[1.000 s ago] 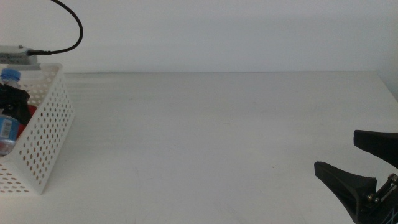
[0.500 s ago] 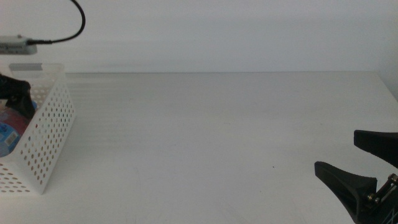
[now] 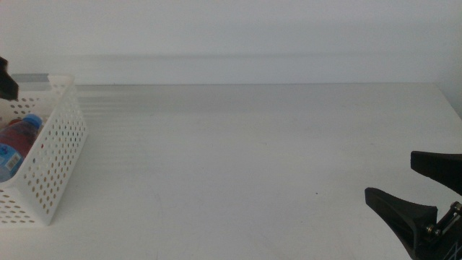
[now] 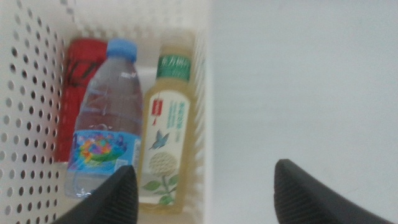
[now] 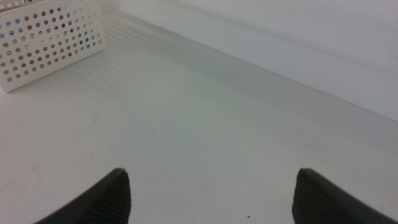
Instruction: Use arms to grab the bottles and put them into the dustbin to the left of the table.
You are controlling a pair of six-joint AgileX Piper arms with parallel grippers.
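The white perforated dustbin [image 3: 54, 162] stands at the table's left edge. In the left wrist view the dustbin [image 4: 25, 124] holds the red soda can [image 4: 78, 87], the clear blue-capped water bottle [image 4: 106, 124] and the yellow tea bottle [image 4: 169, 124], lying side by side. My left gripper [image 4: 205, 193] is open and empty above the dustbin's rim. In the middle view only a dark part of the left arm [image 3: 6, 79] shows at the left edge. The water bottle [image 3: 18, 141] shows inside the dustbin. My right gripper [image 3: 393, 177] waits open at the bottom right, also open in its wrist view [image 5: 211, 199].
The white table [image 3: 245, 159] stretches between the dustbin and the right gripper, with a pale wall behind it. The right wrist view shows the dustbin [image 5: 50, 37] far across the tabletop.
The left gripper has risen up out of the dustbin and out past the picture's left edge. The water bottle it held now lies in the dustbin. The right gripper has not moved.
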